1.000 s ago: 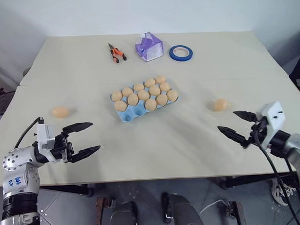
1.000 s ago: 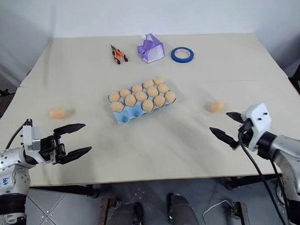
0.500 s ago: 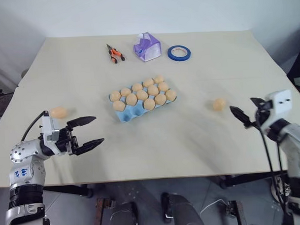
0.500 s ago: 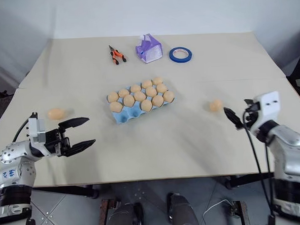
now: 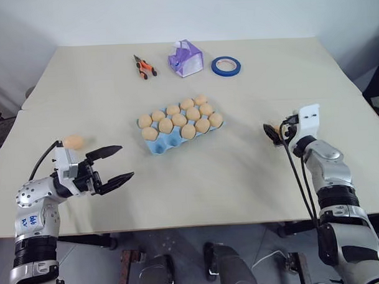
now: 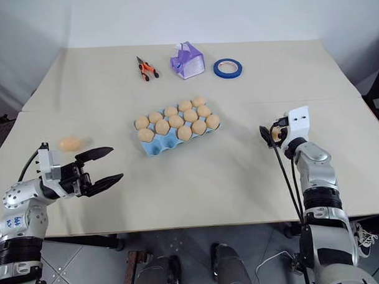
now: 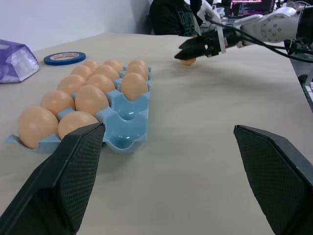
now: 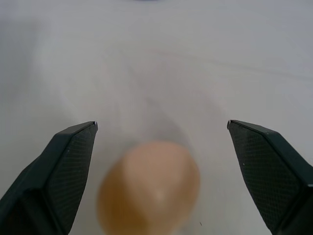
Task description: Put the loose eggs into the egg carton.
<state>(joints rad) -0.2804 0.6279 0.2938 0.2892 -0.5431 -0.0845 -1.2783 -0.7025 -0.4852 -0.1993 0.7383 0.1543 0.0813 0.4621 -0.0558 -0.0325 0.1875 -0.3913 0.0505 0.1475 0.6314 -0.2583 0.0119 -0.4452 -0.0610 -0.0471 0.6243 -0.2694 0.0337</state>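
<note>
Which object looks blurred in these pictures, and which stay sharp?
Right wrist view: the loose egg between the open fingers is soft-edged and smeared. Left wrist view: the carton and its eggs are crisp. Left eye view: the table shows a faint smeared patch beside the carton.

You see smooth matt eggs (image 7: 89,100), a moulded blue carton (image 7: 128,128) and textured black fingers (image 7: 73,176).

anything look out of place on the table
Two eggs lie loose on the table: one near the left end effector, one between the right end effector's open fingers. The carton sits askew with two front cups empty. Nothing looks spilled or broken.
</note>
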